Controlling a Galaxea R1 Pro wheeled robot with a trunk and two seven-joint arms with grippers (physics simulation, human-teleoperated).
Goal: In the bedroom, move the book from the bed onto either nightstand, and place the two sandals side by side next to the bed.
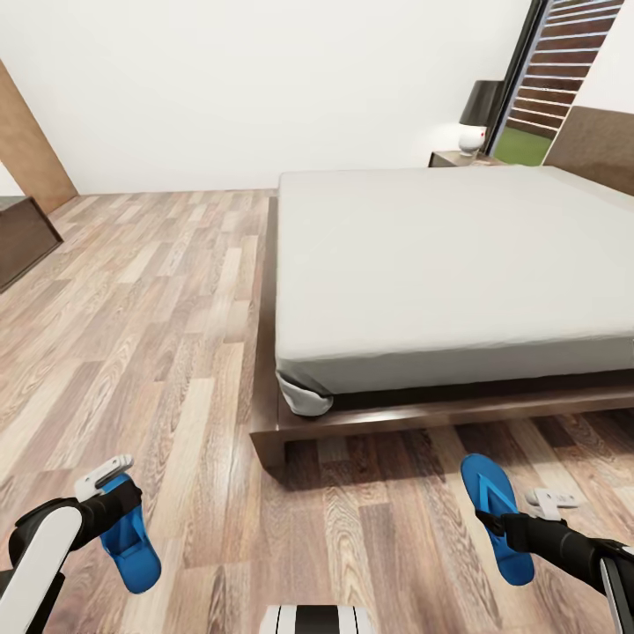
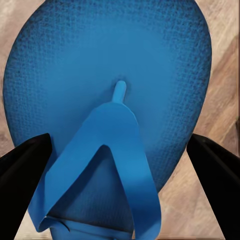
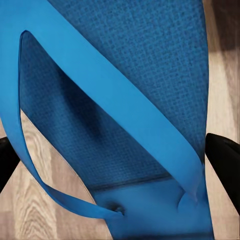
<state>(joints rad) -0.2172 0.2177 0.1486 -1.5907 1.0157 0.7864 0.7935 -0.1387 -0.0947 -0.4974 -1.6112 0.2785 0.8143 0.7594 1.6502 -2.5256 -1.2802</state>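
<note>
Two bright blue sandals are held low over the wood floor near the foot of the bed (image 1: pixel 440 264). My left gripper (image 1: pixel 113 497) is shut on the left sandal (image 1: pixel 134 548). Its black fingers (image 2: pixel 25 167) flank the sole (image 2: pixel 110 75) in the left wrist view. My right gripper (image 1: pixel 495 521) is shut on the right sandal (image 1: pixel 486 484). Up close, that sandal's strap and sole (image 3: pixel 150 60) sit between the dark fingertips (image 3: pixel 225 160). The book is out of view; the mattress top looks bare. A nightstand (image 1: pixel 451 159) stands at the bed's far side.
A lamp with a dark shade (image 1: pixel 480 106) sits on the nightstand. A dark low bench (image 1: pixel 22 238) and a wooden panel (image 1: pixel 31 141) stand at the left wall. A dark-framed glass opening (image 1: pixel 550 79) is behind the bed. Open floor (image 1: pixel 158 291) stretches left of the bed.
</note>
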